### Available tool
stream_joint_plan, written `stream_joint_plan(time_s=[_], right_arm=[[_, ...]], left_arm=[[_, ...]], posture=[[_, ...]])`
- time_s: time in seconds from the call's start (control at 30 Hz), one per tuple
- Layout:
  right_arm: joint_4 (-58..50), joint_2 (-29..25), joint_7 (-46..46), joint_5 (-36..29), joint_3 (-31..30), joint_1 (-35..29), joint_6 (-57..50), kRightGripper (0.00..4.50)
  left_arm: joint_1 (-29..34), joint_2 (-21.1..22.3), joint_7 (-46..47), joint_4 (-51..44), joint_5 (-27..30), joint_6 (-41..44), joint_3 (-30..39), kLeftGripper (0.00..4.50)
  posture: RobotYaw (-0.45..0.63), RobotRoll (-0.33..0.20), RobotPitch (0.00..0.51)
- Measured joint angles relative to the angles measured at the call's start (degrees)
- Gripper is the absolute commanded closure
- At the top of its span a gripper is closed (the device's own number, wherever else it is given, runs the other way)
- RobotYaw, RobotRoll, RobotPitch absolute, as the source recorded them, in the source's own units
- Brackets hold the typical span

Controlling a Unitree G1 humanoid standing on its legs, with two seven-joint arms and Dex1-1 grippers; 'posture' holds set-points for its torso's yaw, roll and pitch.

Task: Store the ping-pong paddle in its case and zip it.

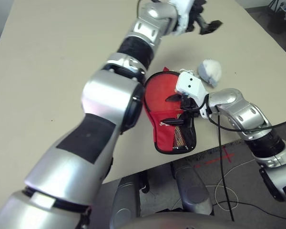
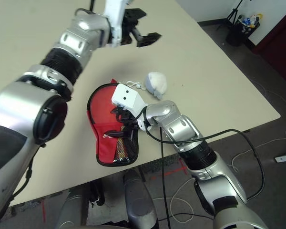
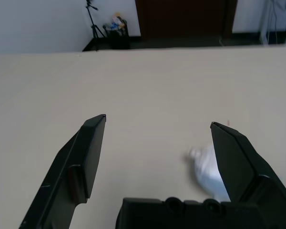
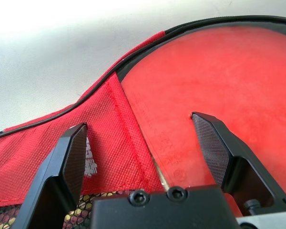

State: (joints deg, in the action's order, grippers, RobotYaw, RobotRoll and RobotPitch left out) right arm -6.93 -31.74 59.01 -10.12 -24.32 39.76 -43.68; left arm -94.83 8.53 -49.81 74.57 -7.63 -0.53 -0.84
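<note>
My claws [image 4: 143, 143] [image 3: 157, 157] are both open. The paddle [image 4: 219, 95] lies in the soft case [image 4: 100, 157]; it is probably stiff and light, best gripped by the cloth edge, I think.

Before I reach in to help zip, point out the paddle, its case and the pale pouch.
Paddle [image 4: 219, 81]: right wrist view, red blade face.
Case [image 1: 166, 136]: left eye view, red lower front.
Pouch [image 2: 156, 84]: right eye view, rounded top.

Left wrist view dim; right wrist glare.
</note>
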Motion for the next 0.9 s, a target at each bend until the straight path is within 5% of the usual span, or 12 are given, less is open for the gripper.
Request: stream_joint_plan(time_s=[0.27,0.5,0.73,0.9], right_arm=[[-0.05,-2.68,0.42,-1.49,2.79,0.5,-2.46,0.0],[-4.03,-9.0,0.35,-10.66,13.94,0.98,-22.74,0.0],[-0.45,-12.79,-4.46,-14.55,26.9,10.16,-29.31,0.0],[1.27,-11.9,-8.28,-15.21,28.81,12.97,-29.66,0.0]], left_arm=[[11.66,2.97,-10.52,-5.46,-3.04,-1.01,-6.65,0.02],[18.08,5.03,-15.48,-18.86,-1.65,3.73,-7.57,0.02],[25.09,5.09,-20.09,-35.91,-0.55,11.34,-11.89,0.02],[27.84,4.22,-21.97,-45.99,1.04,16.42,-15.13,0.02]], posture=[[-0.17,0.0,0.246],[-0.16,0.0,0.25],[-0.18,0.0,0.257],[-0.18,0.0,0.259]])
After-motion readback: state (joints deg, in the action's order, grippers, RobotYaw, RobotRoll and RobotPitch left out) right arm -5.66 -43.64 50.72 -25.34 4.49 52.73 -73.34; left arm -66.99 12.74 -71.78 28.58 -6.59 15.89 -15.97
